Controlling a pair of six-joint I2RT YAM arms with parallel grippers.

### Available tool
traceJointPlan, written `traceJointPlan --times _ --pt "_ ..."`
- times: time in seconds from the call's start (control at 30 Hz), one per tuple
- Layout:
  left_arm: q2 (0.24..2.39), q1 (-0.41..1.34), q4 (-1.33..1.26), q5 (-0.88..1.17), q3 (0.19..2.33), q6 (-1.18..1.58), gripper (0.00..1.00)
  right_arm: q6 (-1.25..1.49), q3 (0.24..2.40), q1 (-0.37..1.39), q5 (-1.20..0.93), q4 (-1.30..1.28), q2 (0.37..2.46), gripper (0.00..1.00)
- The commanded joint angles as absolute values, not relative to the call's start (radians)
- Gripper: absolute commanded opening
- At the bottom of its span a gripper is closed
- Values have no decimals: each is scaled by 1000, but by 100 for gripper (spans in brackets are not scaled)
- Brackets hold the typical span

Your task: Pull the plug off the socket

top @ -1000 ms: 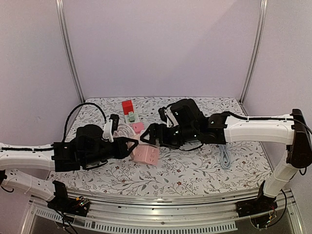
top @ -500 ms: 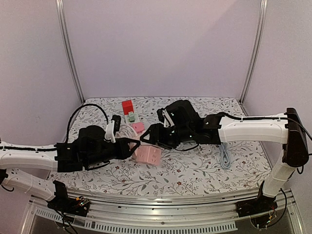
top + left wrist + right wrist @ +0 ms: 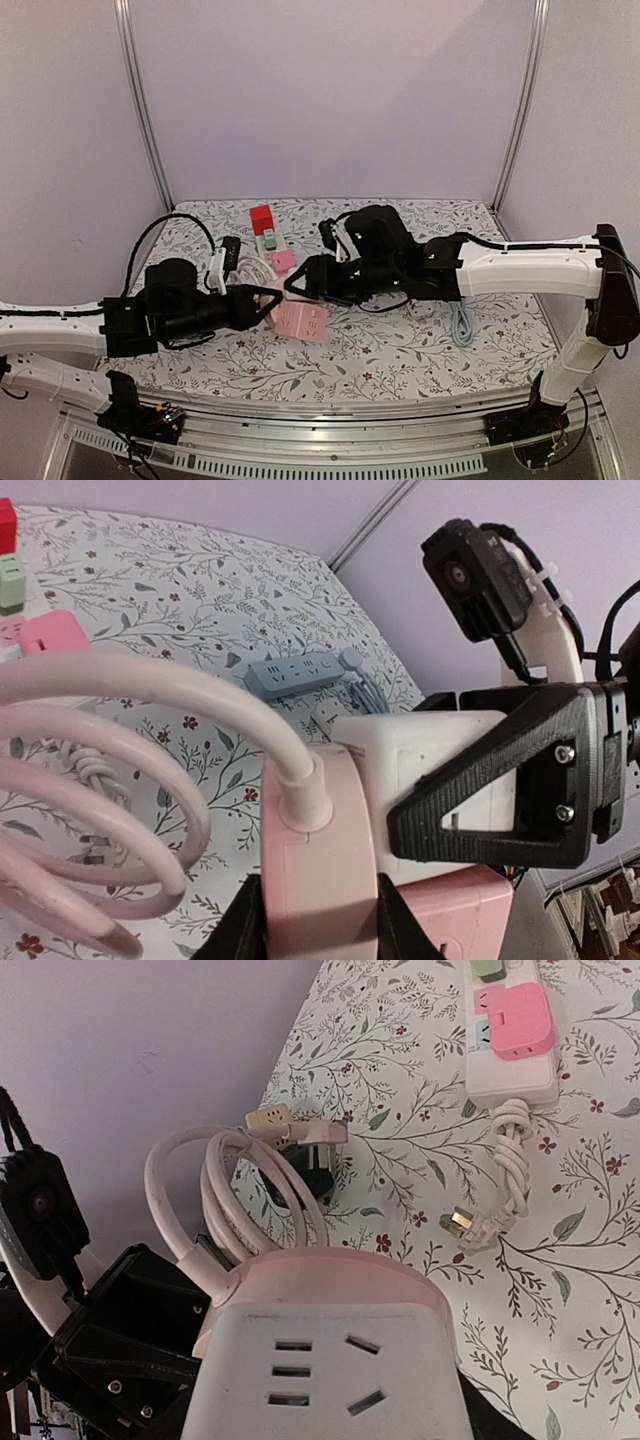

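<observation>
A pink plug (image 3: pixel 318 855) with a looped pink cable (image 3: pixel 120 690) sits flush against a white socket block (image 3: pixel 425 770). My left gripper (image 3: pixel 320 925) is shut on the plug, one black finger on each side. The outlet face of the socket (image 3: pixel 320 1370) fills the right wrist view, with the plug's pink rim (image 3: pixel 330 1275) behind it. My right gripper (image 3: pixel 300 284) is shut on the socket, and one black finger (image 3: pixel 500 780) lies along the socket's side. From above, the two grippers meet over a pink cube (image 3: pixel 303 321).
A white power strip (image 3: pixel 272 245) carrying pink and green plugs lies at the back, beside a red block (image 3: pixel 262 218). To the right lies a blue-grey strip (image 3: pixel 460 325) with its cord. A black plug (image 3: pixel 300 1175) and a bundled white cable (image 3: pixel 510 1170) lie on the floral cloth.
My right gripper's jaws have narrowed onto the white socket. The left arm has barely moved, still gripping the plug.
</observation>
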State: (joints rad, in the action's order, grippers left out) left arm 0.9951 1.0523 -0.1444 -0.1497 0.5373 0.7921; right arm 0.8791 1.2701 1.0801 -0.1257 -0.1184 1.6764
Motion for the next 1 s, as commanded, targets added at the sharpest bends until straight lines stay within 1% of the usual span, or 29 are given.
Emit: traceJointPlan --times 0.0,0.2,0.47,0.73,0.97 --pt "971 1045 -200 -61 561 795 3 796 1262 1070 -148 -81 1631 31" --pt "1022 1047 -160 -78 599 764 1 865 1240 1070 -97 -83 1630 31" --pt "1085 1066 -73 -158 661 687 0 974 1250 1071 -55 -93 1654 30" --pt "1108 1067 -59 -201 679 705 0 985 1253 1071 -37 -99 1667 30" --pt "1094 1027 -164 -107 632 782 0 918 1248 1072 -42 -101 1656 28"
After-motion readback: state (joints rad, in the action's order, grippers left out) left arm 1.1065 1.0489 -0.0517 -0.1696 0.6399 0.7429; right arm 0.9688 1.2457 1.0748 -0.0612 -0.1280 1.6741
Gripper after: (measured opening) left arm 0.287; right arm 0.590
